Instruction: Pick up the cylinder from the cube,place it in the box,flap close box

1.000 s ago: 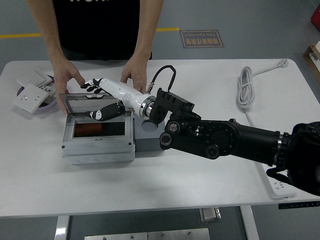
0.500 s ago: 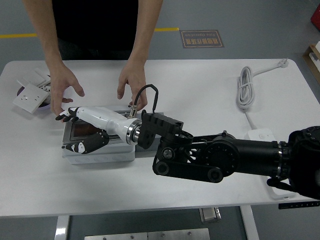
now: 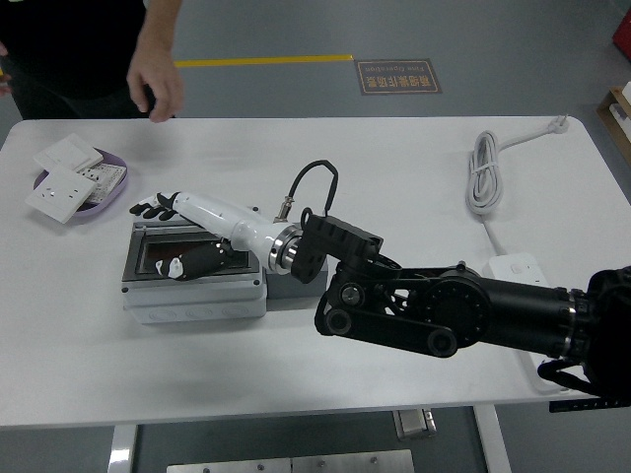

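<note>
You were looking down at a grey floor with a yellow line and a white table (image 3: 394, 168) filling most of the view. Your right arm (image 3: 463, 315), black and bulky, came in from the lower right and reached left across the table. A person stood at the far left corner, one hand (image 3: 156, 74) hanging loose above the table's far edge and touching nothing.

The grey box (image 3: 193, 276) sat left of centre, its lid lying flat over the top with a dark window in it. Through that window a reddish shape showed at the left, most likely the cylinder (image 3: 158, 258), though the glare kept you from being sure. The grey cube (image 3: 291, 289) stood touching the box's right side, mostly hidden under your wrist, with nothing visible on top of it.

Your right hand (image 3: 182, 232) lay over the box lid, fingers (image 3: 148, 209) stretched out flat past the far left corner and the thumb (image 3: 177, 266) over the window; it gripped nothing.

A coiled white cable (image 3: 483, 172) and a power strip (image 3: 513, 268) lay to the right. A purple dish (image 3: 74, 187) with white wall sockets (image 3: 57, 187) sat at the far left.
</note>
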